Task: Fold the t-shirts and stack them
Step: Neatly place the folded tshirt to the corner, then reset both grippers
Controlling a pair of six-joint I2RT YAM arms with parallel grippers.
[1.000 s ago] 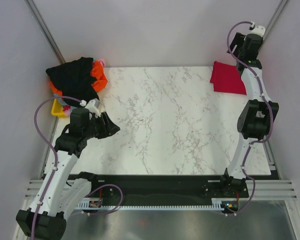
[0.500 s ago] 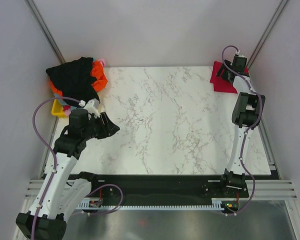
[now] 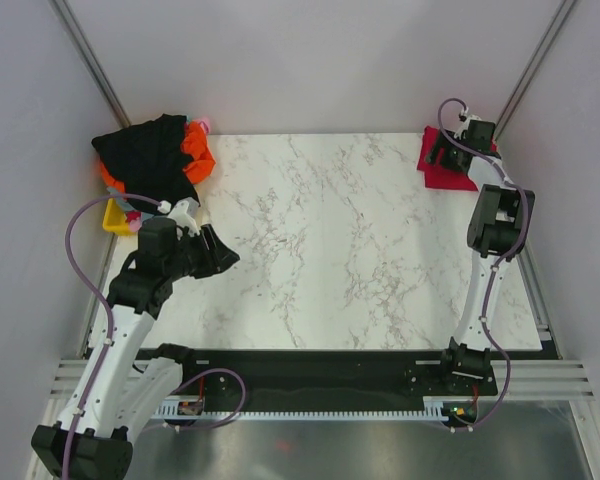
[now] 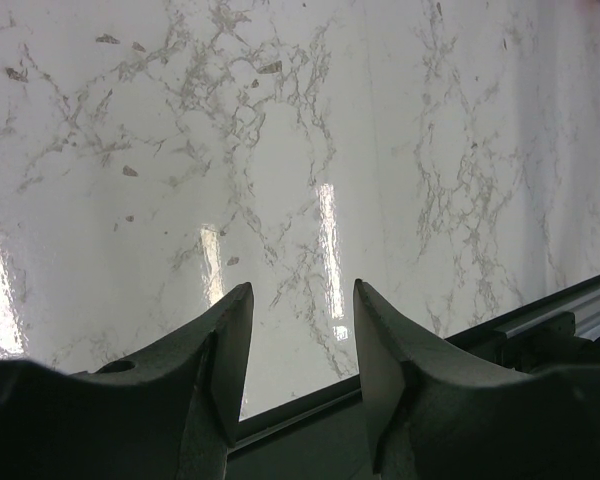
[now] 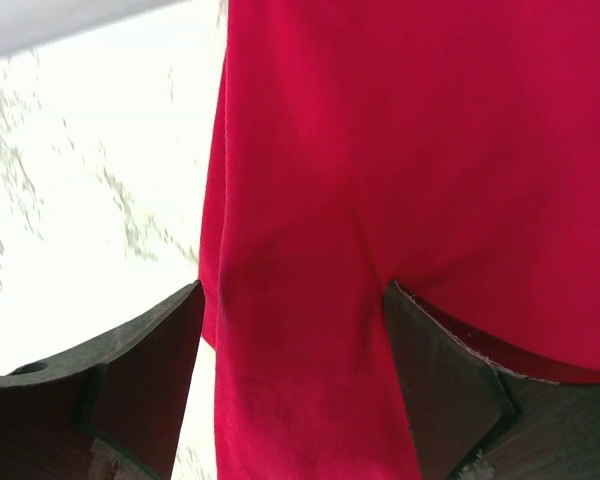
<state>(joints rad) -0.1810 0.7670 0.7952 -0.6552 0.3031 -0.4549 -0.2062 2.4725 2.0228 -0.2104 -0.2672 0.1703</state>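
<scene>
Since a second ago: right gripper (image 3: 448,152) has dropped from above the far corner onto the crimson t-shirt (image 3: 450,181), jaws wide astride the cloth, not pinching it. Left gripper (image 3: 220,258) unmoved, jaws apart over bare table (image 3: 360,250). Shirt lies folded flat at 1 o'clock, near-square; long axis unclear under the arm.

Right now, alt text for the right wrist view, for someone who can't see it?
A crimson red t-shirt fills most of the frame, lying on the white marble table, which shows at the left. The right gripper hangs over the shirt's edge, jaws open, red cloth showing between them.
</scene>
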